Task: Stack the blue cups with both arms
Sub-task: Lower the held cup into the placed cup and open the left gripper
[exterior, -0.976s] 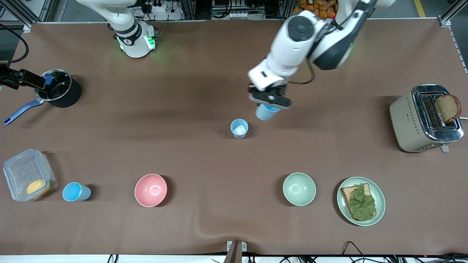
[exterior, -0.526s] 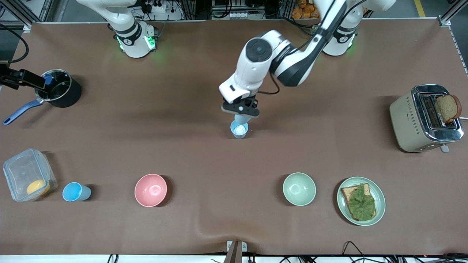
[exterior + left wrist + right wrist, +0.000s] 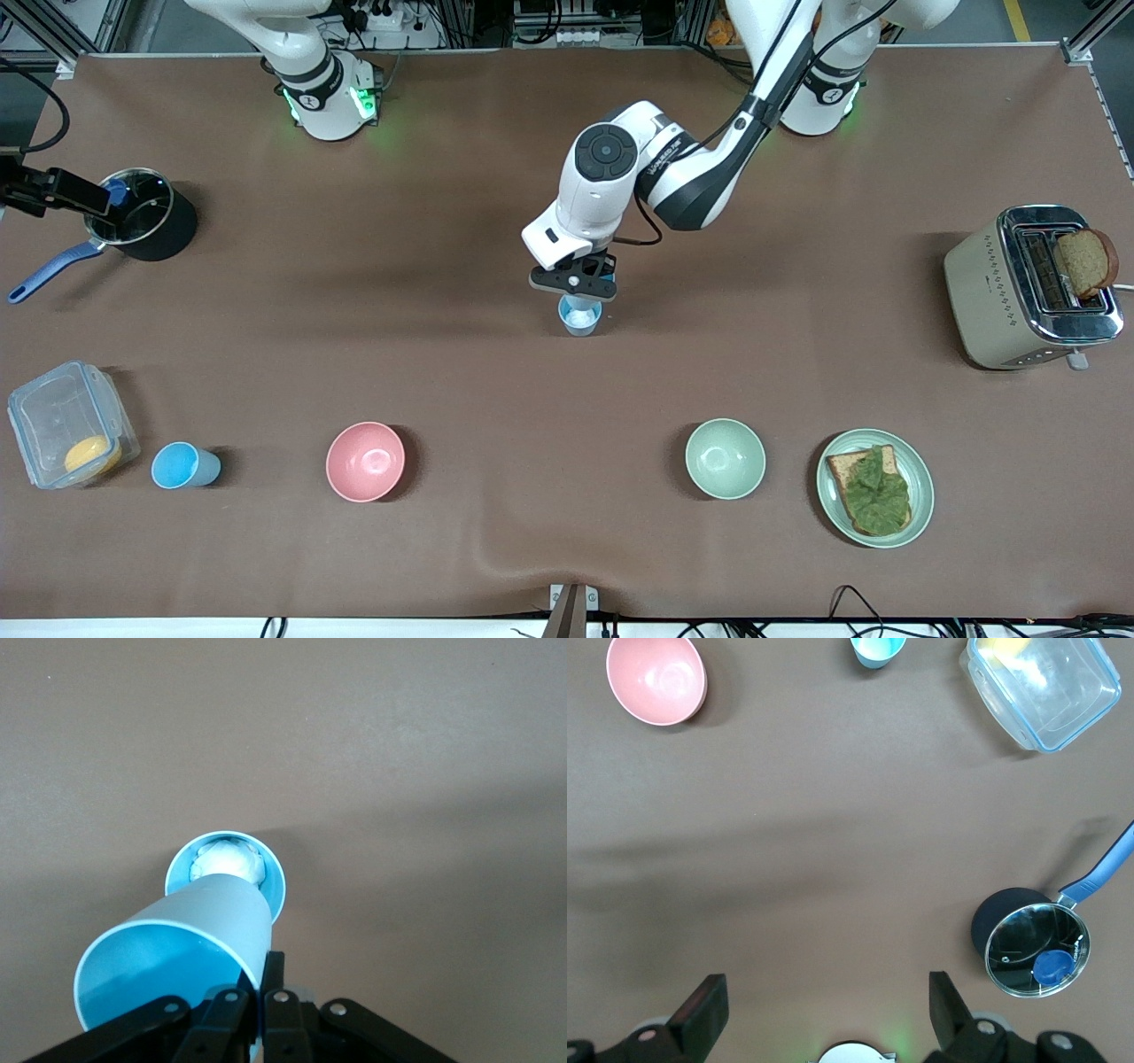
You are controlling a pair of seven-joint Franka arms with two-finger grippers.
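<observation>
light-blue cup pinched in left gripper, over table-centre cup; next lower, release. right gripper waits wide, at ten o'clock.

table cover looks like matt brown paper or cloth, a bit wrinkled at the lower middle. the blue cups look like smooth plastic. toaster at the right has a shiny chrome top. pot upper left is matt black with a glass lid. arms are glossy white.
</observation>
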